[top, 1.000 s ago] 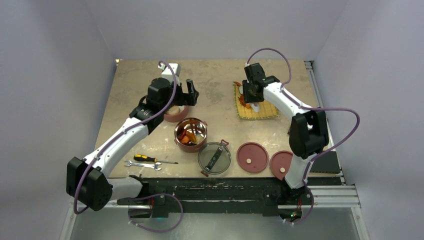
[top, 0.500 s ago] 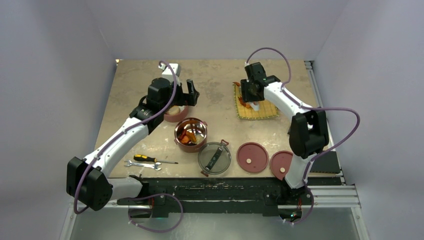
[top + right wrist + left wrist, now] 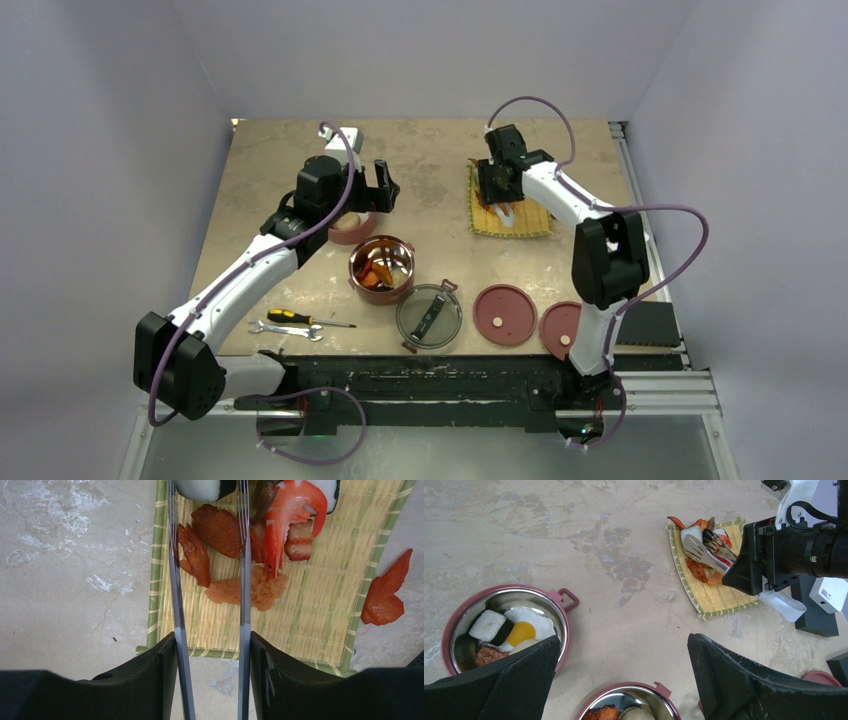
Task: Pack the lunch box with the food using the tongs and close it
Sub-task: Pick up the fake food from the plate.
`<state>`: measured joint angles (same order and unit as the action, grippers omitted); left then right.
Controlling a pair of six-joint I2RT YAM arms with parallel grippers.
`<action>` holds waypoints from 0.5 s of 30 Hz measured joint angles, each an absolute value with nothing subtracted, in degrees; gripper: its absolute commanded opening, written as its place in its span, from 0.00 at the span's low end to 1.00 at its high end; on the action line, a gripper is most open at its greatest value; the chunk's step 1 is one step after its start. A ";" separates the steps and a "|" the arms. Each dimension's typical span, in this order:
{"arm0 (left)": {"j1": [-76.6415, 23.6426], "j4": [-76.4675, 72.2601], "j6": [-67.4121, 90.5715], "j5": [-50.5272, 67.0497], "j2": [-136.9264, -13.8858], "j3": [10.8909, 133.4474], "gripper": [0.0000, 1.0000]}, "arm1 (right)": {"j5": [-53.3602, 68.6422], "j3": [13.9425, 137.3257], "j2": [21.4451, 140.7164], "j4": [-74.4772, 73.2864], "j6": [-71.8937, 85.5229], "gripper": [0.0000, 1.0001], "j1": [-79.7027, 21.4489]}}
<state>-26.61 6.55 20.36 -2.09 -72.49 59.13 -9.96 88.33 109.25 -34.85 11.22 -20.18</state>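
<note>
The tongs [image 3: 243, 580] were grasped by the right hand [image 3: 212, 647]. Their two thin arms were pinched between its fingers and stretched out over the yellow woven mat [image 3: 310, 610]. The tong tips were set to either side of a white rice piece [image 3: 202, 487] with a dark wrap at the mat's far end; whether it was gripped could not be told.

Brown chunks [image 3: 217, 527], a red-and-white shrimp piece [image 3: 295, 505] and a pale orange lump [image 3: 250, 587] were spread on the mat beside the tong arms. One red piece [image 3: 385, 597] was left off the mat, just beside its edge, on the desk [image 3: 420, 150].

Left of the mat and well apart from it, the first bowl [image 3: 504, 587] was filled with a fried egg [image 3: 524, 627] and a wrapped rice block [image 3: 490, 626]. The second bowl [image 3: 378, 297], nearer the arm bases, was loaded with orange chunks [image 3: 375, 275]. The left hand [image 3: 623, 645] was held above these bowls, released wide and grasping nothing.

On the mat's near side, two red disc lids [image 3: 504, 314] and the dark see-through lid [image 3: 429, 316] were laid flat. The screwdriver [image 3: 295, 318] and wrench [image 3: 285, 330] were placed farthest left of the mat.
</note>
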 measured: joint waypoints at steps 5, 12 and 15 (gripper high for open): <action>-26.61 6.55 20.36 -1.89 -72.58 59.13 0.99 | -9.93 89.21 110.13 -34.65 10.94 0.48 -20.18; -26.61 6.57 20.36 -1.87 -72.69 59.13 0.99 | -9.41 89.52 110.24 -33.98 10.76 0.24 -20.18; -26.61 6.57 20.36 -1.85 -72.73 59.13 0.99 | -9.26 89.67 110.24 -33.78 10.83 0.15 -20.18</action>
<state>-26.61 6.57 20.36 -1.85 -72.73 59.13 -9.26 89.67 110.24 -33.78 10.83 -20.18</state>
